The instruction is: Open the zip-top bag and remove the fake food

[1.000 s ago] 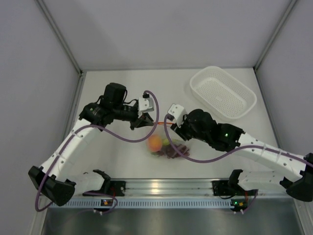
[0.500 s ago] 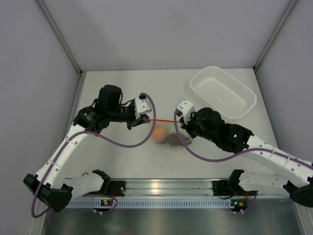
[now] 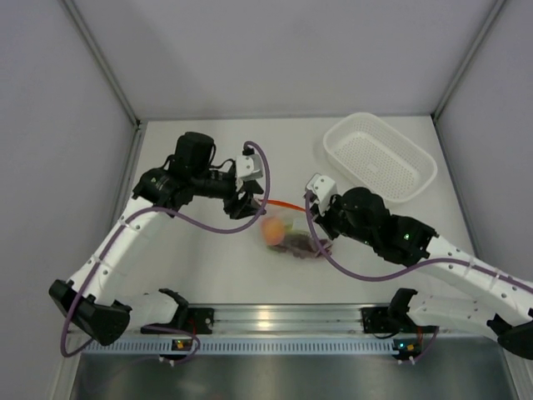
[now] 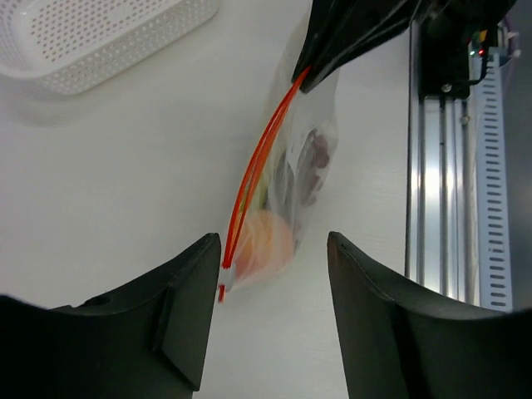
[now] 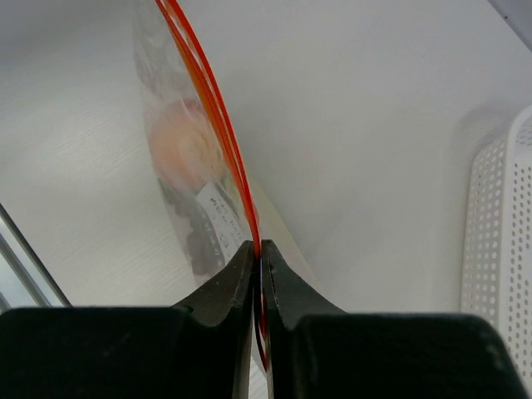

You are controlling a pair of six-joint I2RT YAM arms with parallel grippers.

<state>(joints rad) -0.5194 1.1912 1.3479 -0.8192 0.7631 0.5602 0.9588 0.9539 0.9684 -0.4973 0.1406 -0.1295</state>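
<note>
My right fingers (image 5: 218,298) are clenched on one end of the orange zipper strip (image 5: 213,108) and hold the zip-top bag (image 3: 293,237) up by that edge, its body hanging toward the table (image 3: 200,267) between my two arms. My left fingers (image 4: 184,309) are spread wide and grasp nothing. The other end of the strip, with its small white tab, lies just beside the inner face of one of them.

Stage of the task, as I judge it:
- **Opening:** barely begun. The two orange lines of the strip run close together along their whole length, so the mouth appears sealed or nearly so.
- **Contents:** the fake food (image 3: 283,235) is all inside the clear plastic. The orange-pink fruit (image 4: 264,243) sits lowest and the dark grape bunch (image 4: 309,165) beside it.
- **Remaining:** get a second hold on the strip, part it, then take out each piece.

The white basket (image 3: 379,157) stands well apart, unused.
</note>
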